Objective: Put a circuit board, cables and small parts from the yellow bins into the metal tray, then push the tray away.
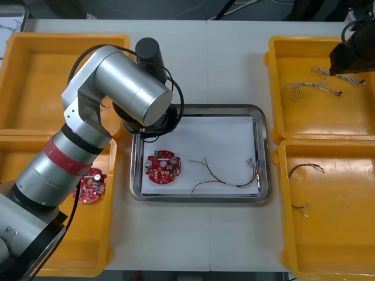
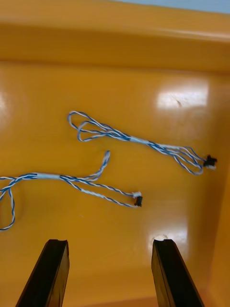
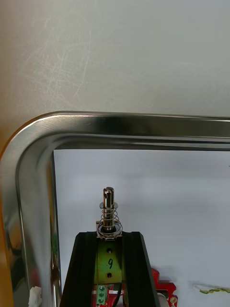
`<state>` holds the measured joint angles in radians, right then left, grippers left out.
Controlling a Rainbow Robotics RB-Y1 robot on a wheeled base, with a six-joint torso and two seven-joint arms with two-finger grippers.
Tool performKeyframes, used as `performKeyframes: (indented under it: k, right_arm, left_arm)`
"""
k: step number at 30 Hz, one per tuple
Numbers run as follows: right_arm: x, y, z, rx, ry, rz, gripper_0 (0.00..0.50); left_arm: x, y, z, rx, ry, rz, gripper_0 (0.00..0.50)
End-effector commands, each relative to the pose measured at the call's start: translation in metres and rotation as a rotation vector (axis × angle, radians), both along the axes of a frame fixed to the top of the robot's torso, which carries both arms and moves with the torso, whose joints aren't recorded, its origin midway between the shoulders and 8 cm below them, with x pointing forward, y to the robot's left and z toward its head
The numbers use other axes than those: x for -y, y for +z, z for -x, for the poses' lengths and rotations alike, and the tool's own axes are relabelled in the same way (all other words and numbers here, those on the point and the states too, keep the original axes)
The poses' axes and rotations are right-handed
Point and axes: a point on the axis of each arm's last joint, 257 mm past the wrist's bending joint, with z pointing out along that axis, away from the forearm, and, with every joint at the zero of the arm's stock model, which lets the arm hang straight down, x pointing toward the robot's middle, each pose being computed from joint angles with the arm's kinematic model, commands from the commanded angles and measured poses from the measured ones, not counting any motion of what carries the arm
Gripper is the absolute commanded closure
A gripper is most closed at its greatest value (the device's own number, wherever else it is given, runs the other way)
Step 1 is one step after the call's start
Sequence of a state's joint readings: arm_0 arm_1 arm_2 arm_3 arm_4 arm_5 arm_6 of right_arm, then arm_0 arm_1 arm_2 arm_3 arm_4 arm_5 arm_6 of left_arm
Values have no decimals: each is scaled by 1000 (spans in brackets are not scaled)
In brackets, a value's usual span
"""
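Light table carries yellow bins — two each side — and a metal tray between.

Light table with a faint seam, dark floor beyond its far edge.

Bench: pale, near-white top, matt. A thin seam runs straight across it from the far edge toward the near one (two slabs butted together, by the look). Close up, the surface carries fine curved scratches and a soft, even sheen. Light diffuse, shadows faint and blurred at the edges. Beyond the far edge, a dark strip of floor with loose pale cords trailing over it. A second dark strip shows below the near edge.
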<state>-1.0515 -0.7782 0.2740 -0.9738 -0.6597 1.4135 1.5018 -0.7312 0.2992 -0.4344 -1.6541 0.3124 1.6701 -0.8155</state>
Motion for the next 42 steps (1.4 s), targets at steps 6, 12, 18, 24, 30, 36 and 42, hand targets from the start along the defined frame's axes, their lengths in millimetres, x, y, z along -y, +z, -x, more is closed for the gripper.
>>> performKeyframes:
  k: [6, 12, 18, 24, 30, 36, 42]
  right_arm:
    - [-40, 10, -26, 20, 271, 111, 0]
    - [-46, 3, -29, 5, 408, 184, 0]
    - [-42, 0, -38, 46, 390, 141, 0]
    - [-36, -10, -50, 99, 339, 94, 0]
    - [-36, -12, -55, 120, 320, 76, 0]
    - [-38, -16, -59, 136, 302, 56, 0]
    - [-33, -20, -62, 153, 279, 48, 0]
  left_arm:
    - [13, 1, -6, 20, -110, -51, 500]
    - [15, -3, -13, 34, -117, -43, 500]
    - [12, -6, -15, 35, -117, -50, 500]
    - [13, -9, -18, 45, -120, -62, 500]
    - [14, -11, -18, 44, -122, -62, 500]
    - [14, -14, -17, 38, -123, -67, 500]
    - [15, -14, -16, 38, -127, -65, 500]
